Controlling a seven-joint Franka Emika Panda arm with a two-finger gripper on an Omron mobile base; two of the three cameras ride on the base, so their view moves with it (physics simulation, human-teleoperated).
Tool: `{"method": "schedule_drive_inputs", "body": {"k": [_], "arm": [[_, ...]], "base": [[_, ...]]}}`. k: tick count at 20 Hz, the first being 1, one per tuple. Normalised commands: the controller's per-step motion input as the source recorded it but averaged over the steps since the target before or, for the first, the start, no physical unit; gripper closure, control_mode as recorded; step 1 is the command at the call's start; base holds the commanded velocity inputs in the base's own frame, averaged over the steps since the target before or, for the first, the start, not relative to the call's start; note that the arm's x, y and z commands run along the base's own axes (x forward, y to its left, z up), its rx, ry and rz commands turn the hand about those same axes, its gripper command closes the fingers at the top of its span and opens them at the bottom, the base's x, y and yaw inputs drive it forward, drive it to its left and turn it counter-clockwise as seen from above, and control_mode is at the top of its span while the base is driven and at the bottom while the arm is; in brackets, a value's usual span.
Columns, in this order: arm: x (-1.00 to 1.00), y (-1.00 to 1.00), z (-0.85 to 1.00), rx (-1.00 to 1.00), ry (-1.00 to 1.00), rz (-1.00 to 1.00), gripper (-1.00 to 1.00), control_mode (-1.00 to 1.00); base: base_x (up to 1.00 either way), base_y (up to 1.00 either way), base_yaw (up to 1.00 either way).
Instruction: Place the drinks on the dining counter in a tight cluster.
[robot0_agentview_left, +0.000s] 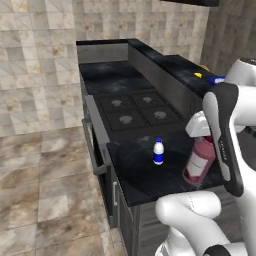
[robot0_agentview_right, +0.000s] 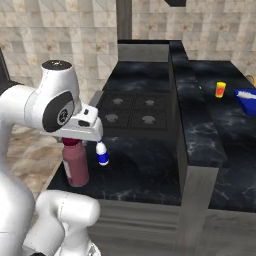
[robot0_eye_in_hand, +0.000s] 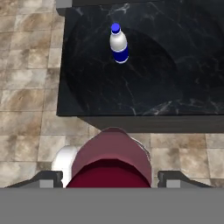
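Tan tiled wall (robot0_agentview_left: 35, 60) and mottled brown tile floor (robot0_agentview_left: 45, 175) at left. Black marble counter (robot0_agentview_left: 145, 175) beside a four-burner stove (robot0_agentview_left: 137, 110). On it, the small white bottle (robot0_agentview_left: 158, 152) stands upright; the maroon bottle (robot0_agentview_left: 199, 160) is held in the air, off the front edge. Gripper (robot0_eye_in_hand: 107, 177) directly above the maroon cap, fingers (robot0_eye_in_hand: 175, 178) spread to either side, holding the bottle. Far right, raised dining counter (robot0_agentview_right: 230, 135) carries an orange cup (robot0_agentview_right: 220, 89) and blue bowl (robot0_agentview_right: 247, 100).

The black marble-look worktop (robot0_agentview_left: 145, 172) beside the stove burners (robot0_agentview_left: 135, 110) carries a small white bottle with a blue label (robot0_agentview_left: 158, 152), and the gripper holds a tall maroon-pink bottle (robot0_agentview_left: 199, 160) in the air, both upright (near each other, not touching).
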Motion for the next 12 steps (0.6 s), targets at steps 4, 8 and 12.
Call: {"method": "schedule_drive_inputs", "body": {"k": [4,8,12], "arm": [[-0.68,-0.01,0.39,0.0,-0.02,0.0,1.0,-1.0],[-0.22,0.03,0.24,-0.07,0.08,0.0,1.0,-1.0],[0.0,0.02,0.0,-0.02,0.03,0.0,1.0,-1.0]], "base": [[0.0,0.0,0.0],[0.0,0.0,0.0],[0.0,0.0,0.0]]}}
